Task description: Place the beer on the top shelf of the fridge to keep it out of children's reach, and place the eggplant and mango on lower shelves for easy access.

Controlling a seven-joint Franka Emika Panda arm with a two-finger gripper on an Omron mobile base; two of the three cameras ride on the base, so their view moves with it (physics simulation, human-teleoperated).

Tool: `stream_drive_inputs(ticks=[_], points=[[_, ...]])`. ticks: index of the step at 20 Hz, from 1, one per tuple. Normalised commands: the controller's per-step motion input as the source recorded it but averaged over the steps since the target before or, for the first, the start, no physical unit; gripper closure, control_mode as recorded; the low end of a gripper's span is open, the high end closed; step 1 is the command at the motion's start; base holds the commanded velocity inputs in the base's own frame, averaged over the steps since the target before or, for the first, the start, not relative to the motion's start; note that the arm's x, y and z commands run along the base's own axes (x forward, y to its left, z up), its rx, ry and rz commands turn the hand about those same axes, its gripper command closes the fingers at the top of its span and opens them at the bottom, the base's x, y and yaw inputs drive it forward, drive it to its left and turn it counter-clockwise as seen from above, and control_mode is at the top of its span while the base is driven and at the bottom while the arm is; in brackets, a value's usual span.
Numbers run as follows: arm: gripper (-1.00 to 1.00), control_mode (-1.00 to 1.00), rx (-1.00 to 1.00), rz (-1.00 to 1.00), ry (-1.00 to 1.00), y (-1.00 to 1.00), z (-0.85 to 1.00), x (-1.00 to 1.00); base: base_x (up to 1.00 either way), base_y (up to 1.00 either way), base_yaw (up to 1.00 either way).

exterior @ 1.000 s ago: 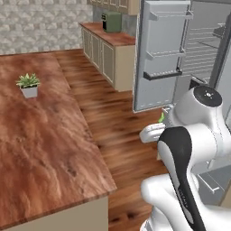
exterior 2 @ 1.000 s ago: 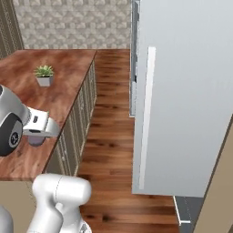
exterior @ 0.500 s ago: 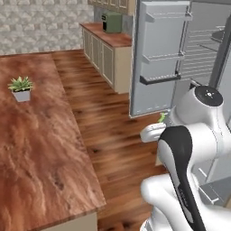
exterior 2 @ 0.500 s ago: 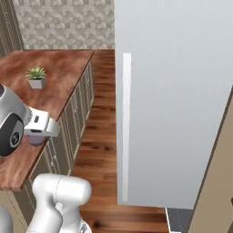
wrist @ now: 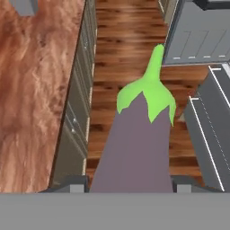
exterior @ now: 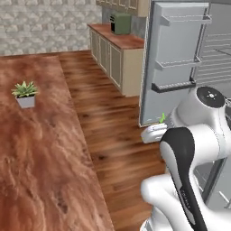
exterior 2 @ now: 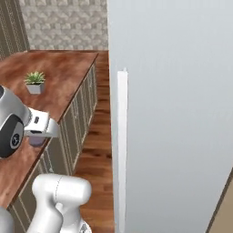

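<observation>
The eggplant [wrist: 137,148] is pinched between the two fingertips of the end effector [wrist: 130,182], its dull purple body running up the hand view and its green cap and stem pointing away over the floor. In the left base view only the green stem tip [exterior: 162,118] peeks out beside the white wrist, just in front of the fridge [exterior: 180,54].

The fridge stands open: its door [exterior: 173,63] carries three wire-railed bins, and ribbed grey interior walls show to the right of it. In the right base view a broad pale grey panel [exterior 2: 177,113] with a white vertical handle [exterior 2: 121,145] rises close to the camera.

A long island surface [exterior: 40,149] of reddish-brown wood grain lies to the left, with cabinet fronts [wrist: 78,117] beneath its edge. A small potted plant [exterior: 25,94] stands on it, well away from the arm. Wooden plank floor [exterior: 113,131] runs between the surface and the fridge. Beige cabinets [exterior: 115,54] line the far wall, carrying a dark green box-like appliance [exterior: 120,23], and a stone-patterned wall [exterior: 49,27] closes the room.
</observation>
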Motion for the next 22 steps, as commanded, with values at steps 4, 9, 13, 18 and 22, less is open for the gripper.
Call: stream_drive_inputs(ticks=[4,9,13,18,22], points=[[1.00,1.00,0.00,0.00,0.00,0.00,0.00,0.00,0.98,0.00,0.05],[1.00,1.00,0.00,0.00,0.00,0.00,0.00,0.00,0.63,-0.01,-0.08],[1.00,1.00,0.00,0.00,0.00,0.00,0.00,0.00,0.11,-0.18,-0.36],[1.00,1.00,0.00,0.00,0.00,0.00,0.00,0.00,0.21,-0.12,-0.52],[1.00,1.00,0.00,0.00,0.00,0.00,0.00,0.00,0.58,0.03,-0.49]])
